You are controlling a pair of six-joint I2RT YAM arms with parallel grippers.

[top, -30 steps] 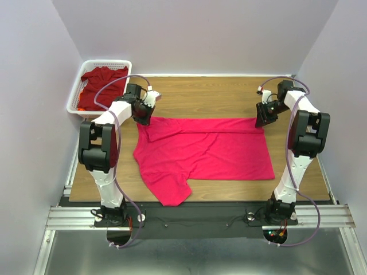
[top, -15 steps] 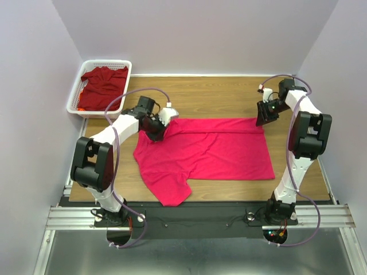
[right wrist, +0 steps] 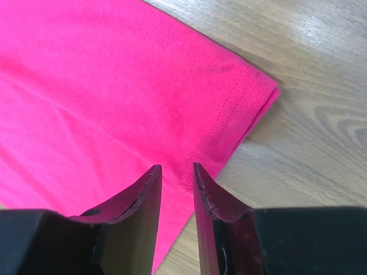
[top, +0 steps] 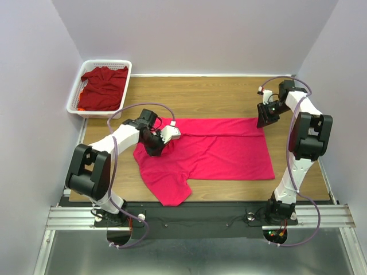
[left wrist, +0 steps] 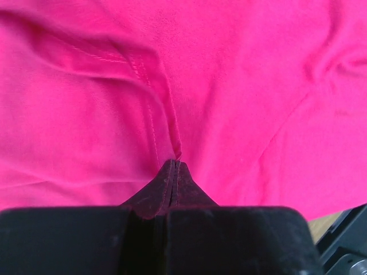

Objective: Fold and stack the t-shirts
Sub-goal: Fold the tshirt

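The bright pinkish-red t-shirt (top: 223,152) lies spread on the wooden table, with a sleeve hanging toward the near edge. My left gripper (top: 157,148) is over its left part, shut on a pinched seam fold of the shirt (left wrist: 258,86); the fingertips (left wrist: 174,167) meet with cloth running into them. My right gripper (top: 265,120) is at the shirt's far right corner. Its jaws (right wrist: 178,175) stand slightly apart with the hem of the shirt (right wrist: 86,69) below the gap. The maroon-red t-shirt (top: 104,86) lies crumpled in the basket.
The white mesh basket (top: 73,98) stands at the far left corner of the table. Bare wood (top: 206,97) lies beyond the shirt and along the right edge (right wrist: 321,114). Grey walls close in on three sides.
My left gripper has moved right and toward the near edge, pulling the shirt's far left part over onto the cloth. The right arm has stayed in place.
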